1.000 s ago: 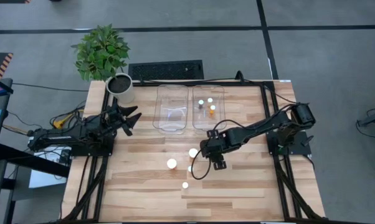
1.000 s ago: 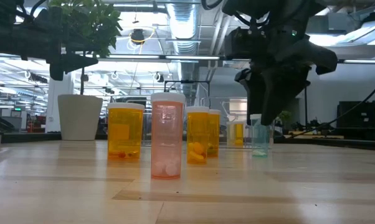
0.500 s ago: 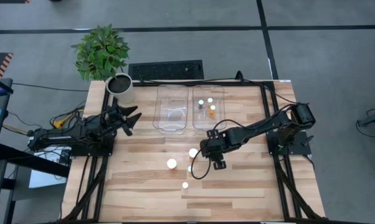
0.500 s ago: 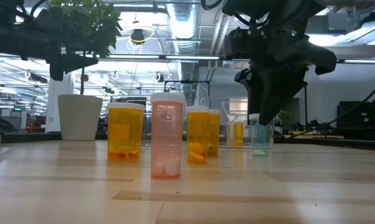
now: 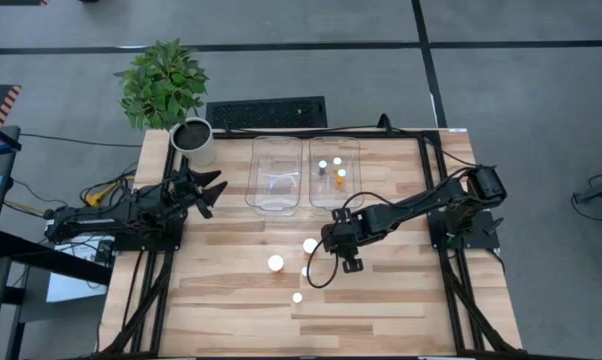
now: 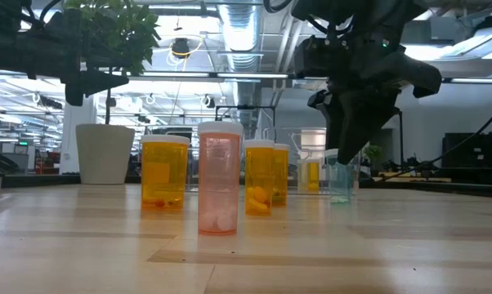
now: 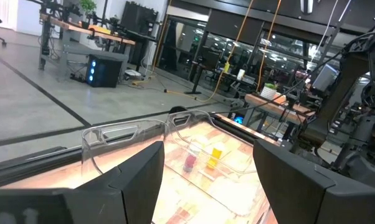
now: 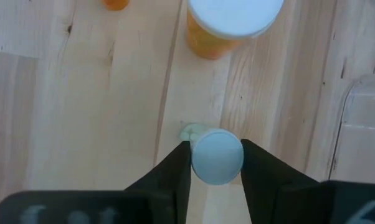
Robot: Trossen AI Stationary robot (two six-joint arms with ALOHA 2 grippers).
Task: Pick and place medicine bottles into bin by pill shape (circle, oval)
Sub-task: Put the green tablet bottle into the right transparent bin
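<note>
A small green medicine bottle (image 6: 341, 186) with a white cap (image 8: 217, 155) stands upright on the table, and my right gripper (image 8: 216, 167) reaches down over it from above, shut on it. Several other medicine bottles stand nearby: three orange ones (image 6: 164, 173) (image 6: 259, 178) and a pink one (image 6: 219, 180). From above they show as white caps (image 5: 275, 263) (image 5: 310, 245). Three small bottles (image 5: 337, 166) lie in the right clear bin (image 5: 353, 196). My left gripper (image 5: 213, 190) waits open at the table's left edge. My right gripper pinches the green bottle at its white cap (image 8: 196, 157), one finger on each side. The fingers (image 8: 257, 163) come from above, slanting down. The bottle stands upright with its base on the table.
Two clear bins stand side by side at the far middle, the left one (image 5: 258, 190) with nothing in it. A white plant pot (image 5: 194, 141) sits at the far left corner. A wide orange bottle (image 8: 234, 18) stands close beyond the held one.
</note>
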